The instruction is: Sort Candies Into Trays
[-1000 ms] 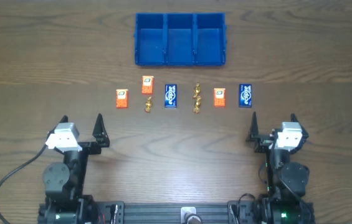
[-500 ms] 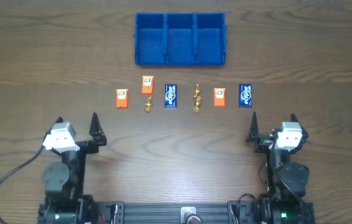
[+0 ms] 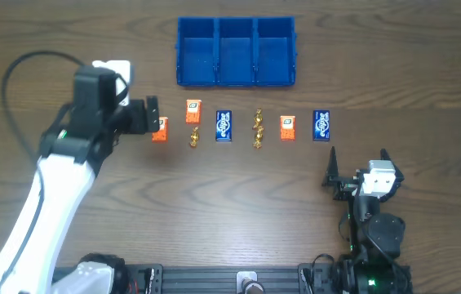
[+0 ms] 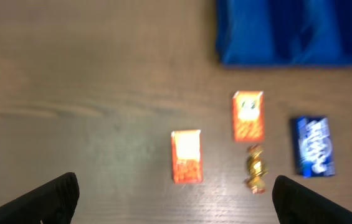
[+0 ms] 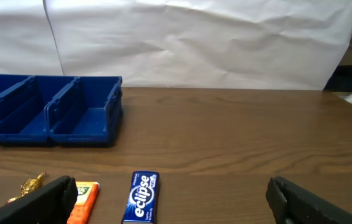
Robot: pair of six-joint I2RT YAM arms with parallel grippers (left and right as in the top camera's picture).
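The left arm has swung up from its base and out over the table, so the left end effector (image 4: pixel 176 199) now hangs above the leftmost orange pack (image 4: pixel 186 155), its fingers spread wide to either side and not touching it; the right arm has not shifted. The right end effector (image 3: pixel 358 155) sits low near its base, fingers also spread apart. Beyond it, on the wood-grain table (image 3: pixel 426 90), the candies lie in a loose row: the leftmost orange pack, a second orange pack (image 3: pixel 192 111) with a gold foil candy (image 3: pixel 195 137) just beside it, a blue pack (image 3: pixel 224 126), two more gold foil candies (image 3: pixel 258 119) one behind the other, a third orange pack (image 3: pixel 287 127) and a second blue pack (image 3: pixel 321 125). The packs are flat rectangles; the second blue pack carries white lettering in the right wrist view, while print is blurred in the left wrist view. Farthest off stands the blue plastic tray (image 3: pixel 236 79), three compartments side by side. The right wrist view takes in a white sheet (image 5: pixel 194 43) behind the table's far edge
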